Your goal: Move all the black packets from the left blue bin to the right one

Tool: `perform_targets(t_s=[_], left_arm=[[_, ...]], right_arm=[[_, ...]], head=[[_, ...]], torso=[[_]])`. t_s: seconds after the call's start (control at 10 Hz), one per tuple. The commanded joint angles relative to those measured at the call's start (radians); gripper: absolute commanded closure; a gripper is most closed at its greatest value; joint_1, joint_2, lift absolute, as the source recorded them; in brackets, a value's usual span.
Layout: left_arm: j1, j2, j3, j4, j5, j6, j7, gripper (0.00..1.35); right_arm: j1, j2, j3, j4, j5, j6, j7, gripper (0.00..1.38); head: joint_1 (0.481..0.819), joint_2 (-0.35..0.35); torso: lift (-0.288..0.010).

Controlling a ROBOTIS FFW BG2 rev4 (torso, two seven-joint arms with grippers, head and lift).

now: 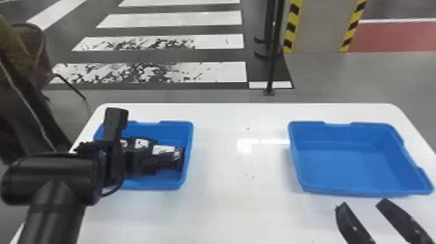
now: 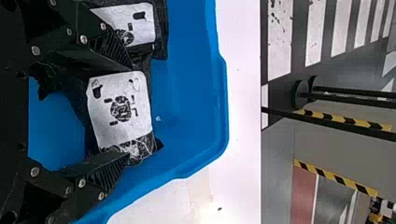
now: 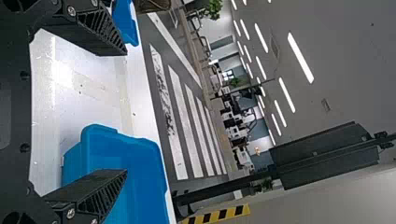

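Observation:
In the head view my left gripper (image 1: 114,159) is over the left blue bin (image 1: 188,136), where black packets (image 1: 172,160) with white labels lie together. The left wrist view has the open left gripper (image 2: 128,112) with one black packet (image 2: 120,109) lying between its two fingers; another packet (image 2: 135,23) is beside the upper finger. Whether the fingers touch the packet I cannot tell. My right gripper (image 1: 361,205) is parked in front of the right blue bin (image 1: 350,191), which holds no packets. From its wrist, the right gripper (image 3: 126,113) stands open, nothing between its fingers.
Both bins stand on a white table (image 1: 240,201), with a wide strip of tabletop between them. Beyond the far edge are a black pole (image 1: 271,65) and a pillar with yellow-black stripes (image 1: 321,26). A chair is at the left edge.

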Motion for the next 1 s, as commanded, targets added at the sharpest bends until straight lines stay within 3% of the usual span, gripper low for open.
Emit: perform_targets(t_s=[0.0,0.1,0.3,0.4,0.6,0.9], left_arm=[[-0.005,0.001,0.001,0.0,-0.018,0.066,0.0,0.78],[-0.003,0.001,0.003,0.0,-0.034,0.107,-0.002,0.82],[0.007,0.005,0.007,-0.002,-0.068,0.09,-0.031,0.82],[0.019,0.007,0.019,-0.022,-0.086,0.076,-0.038,1.23],[0.086,-0.003,0.068,-0.091,-0.06,0.044,-0.035,1.19],[0.253,-0.018,0.168,-0.393,0.01,-0.008,-0.032,1.19]], right_arm=[[0.0,0.0,0.0,0.005,-0.006,0.0,0.0,0.13],[0.0,0.0,0.002,0.005,-0.008,0.0,0.002,0.13],[0.0,0.0,0.002,0.005,-0.016,0.0,0.002,0.13],[0.0,0.0,0.0,0.005,-0.016,0.0,0.002,0.13],[0.002,0.0,0.002,0.007,-0.016,0.0,0.003,0.13],[0.0,0.0,0.002,0.0,-0.016,0.0,0.005,0.13]], head=[[0.695,0.08],[0.695,0.087],[0.695,0.102],[0.695,0.105],[0.695,0.124],[0.695,0.142]], torso=[[-0.14],[-0.14],[-0.14],[-0.14],[-0.14],[-0.14]])
